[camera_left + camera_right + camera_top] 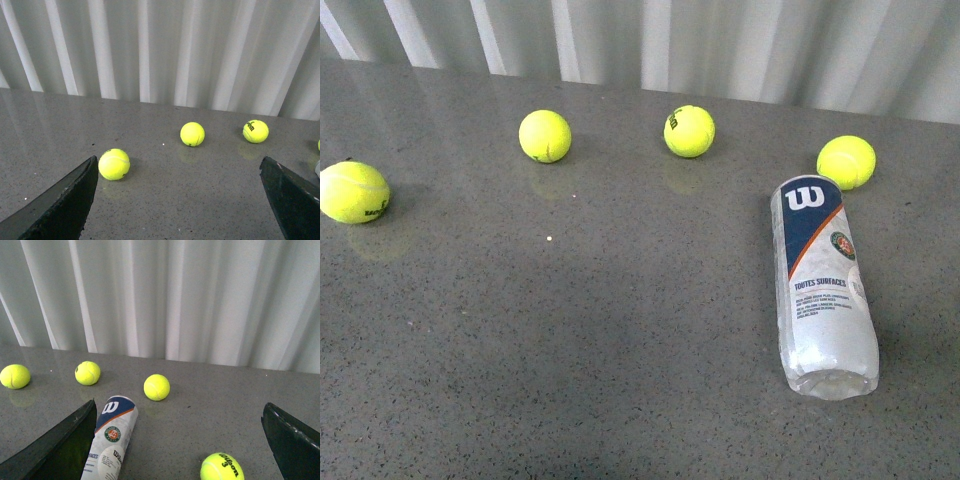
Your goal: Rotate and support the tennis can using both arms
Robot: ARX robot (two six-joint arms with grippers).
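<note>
Right claw: my right claw [179,404] stands wide open, its two black fingers [60,450] far apart and gripping nothing.
Left claw: my left claw [177,162] is spread just as wide, with the leftmost tennis ball showing between its black fingers [55,210]. Neither arm shows in the front view.
Near ground: the grey speckled tabletop [570,380] runs as open surface across the near and middle stretch, left of the can.
Task thing: the clear plastic tennis can with navy label, white W and orange stripe [820,285] lies on its side on the right part of the table, lengthwise near to far. Its clear end is nearest me and its labelled end points away. In the right wrist view the tennis can [112,440] lies close beside one finger; I cannot tell whether they touch.
Stray ball: one yellow-green felt tennis ball [222,467] sits low between my right fingers, apart from the can.
Far row: four more yellow-green balls sit beyond, one at the left edge [354,192], two mid-table [545,136] [689,131], and one just past the can's labelled end [846,162], apart from it.
Far edge: the tabletop ends against a white pleated curtain [720,40].
</note>
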